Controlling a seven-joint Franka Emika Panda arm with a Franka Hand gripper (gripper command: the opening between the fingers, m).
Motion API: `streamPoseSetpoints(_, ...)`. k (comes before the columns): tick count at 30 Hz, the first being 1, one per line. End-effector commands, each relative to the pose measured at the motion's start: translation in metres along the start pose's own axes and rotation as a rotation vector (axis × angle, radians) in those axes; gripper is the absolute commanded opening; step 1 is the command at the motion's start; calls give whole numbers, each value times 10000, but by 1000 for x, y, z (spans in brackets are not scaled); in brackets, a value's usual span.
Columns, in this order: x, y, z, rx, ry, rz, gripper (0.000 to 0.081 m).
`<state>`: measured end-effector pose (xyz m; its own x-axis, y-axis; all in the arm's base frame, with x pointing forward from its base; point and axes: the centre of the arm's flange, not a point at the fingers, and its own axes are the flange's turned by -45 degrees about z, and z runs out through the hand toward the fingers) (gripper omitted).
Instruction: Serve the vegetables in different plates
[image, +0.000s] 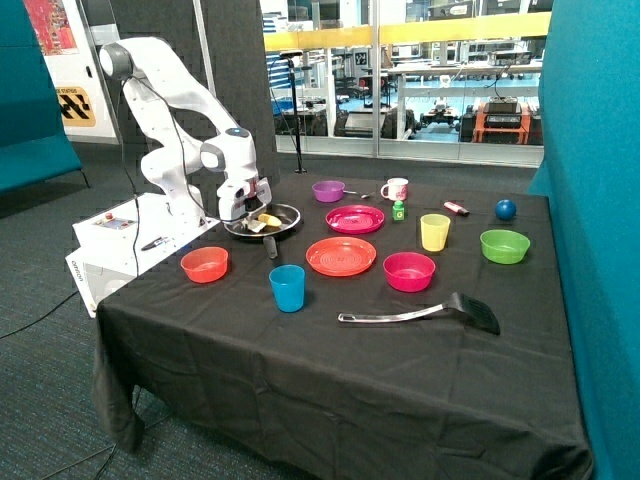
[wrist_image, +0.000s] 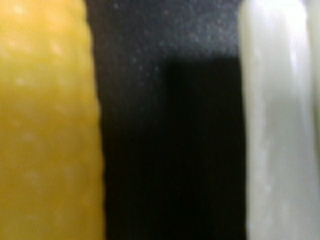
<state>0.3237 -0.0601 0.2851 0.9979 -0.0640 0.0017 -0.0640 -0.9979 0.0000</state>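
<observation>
A black frying pan (image: 286, 212) stands at the table's back corner near the robot base. In it lie a yellow piece (image: 270, 219) and a whitish chunk (image: 256, 227). My gripper (image: 246, 212) is lowered into the pan, right over them. The wrist view is very close: the yellow piece (wrist_image: 47, 125) fills one side, the whitish chunk (wrist_image: 277, 125) the other, with bare pan floor (wrist_image: 170, 75) between. The orange-red plate (image: 341, 256) and the magenta plate (image: 354, 218) lie beside the pan, both bare.
Around the plates stand a red bowl (image: 204, 264), blue cup (image: 287, 288), pink bowl (image: 409, 271), yellow cup (image: 435, 232), green bowl (image: 504, 246), purple bowl (image: 328, 190) and mug (image: 396, 189). A spatula (image: 420, 315) lies toward the front. A blue ball (image: 506, 209) sits at the back.
</observation>
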Motion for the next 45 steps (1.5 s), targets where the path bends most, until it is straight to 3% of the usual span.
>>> streamPoseSetpoints(1,2,-4,-24,0,-17,-136,0)
streamPoseSetpoints(9,15,-7,-45,0,-17,-418,0)
streamPoseSetpoints(19,62,-19,-75,1,-17,-1042,0)
streamPoseSetpoints(45,203,-3,-94,1,-17,-1123,0)
